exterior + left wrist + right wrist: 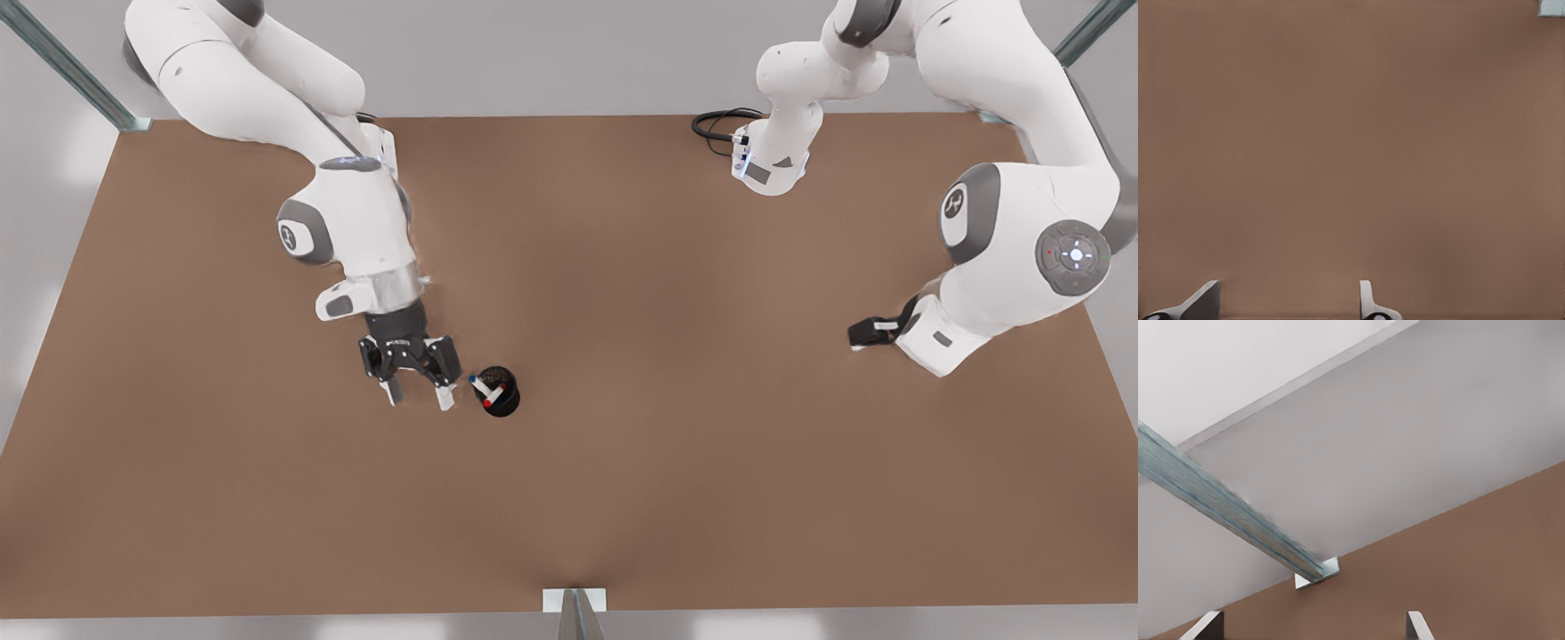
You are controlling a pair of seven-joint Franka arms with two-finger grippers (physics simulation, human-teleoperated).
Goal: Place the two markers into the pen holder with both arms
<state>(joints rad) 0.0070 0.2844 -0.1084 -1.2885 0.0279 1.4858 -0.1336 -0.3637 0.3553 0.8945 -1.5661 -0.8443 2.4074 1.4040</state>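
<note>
Two markers stood in the holder (508,405), which sat on the brown desk (676,462) toward the front view's left. The blue one (480,385) and the red one (494,396) both leaned toward the front view's left, with their coloured tips past the rim and their white shafts meeting inside the cup.

My left claw (420,397) hung just beside the holder, on the front view's left of it, pointing down at the desk. Its jaws were spread wide and held nothing. From the left wrist, my left claw (1286,307) had only bare desk between its two fingertips (1368,300), with a pale bracket (1551,7) at the far corner.

My right claw (861,333) waited well apart, near the desk's edge on the front view's right, tipped over sideways. From the right wrist, my right claw (1315,628) had its jaws apart and empty. It faced the grey wall (1438,433), a slanted metal strut (1225,513) and the desk's edge.
</note>
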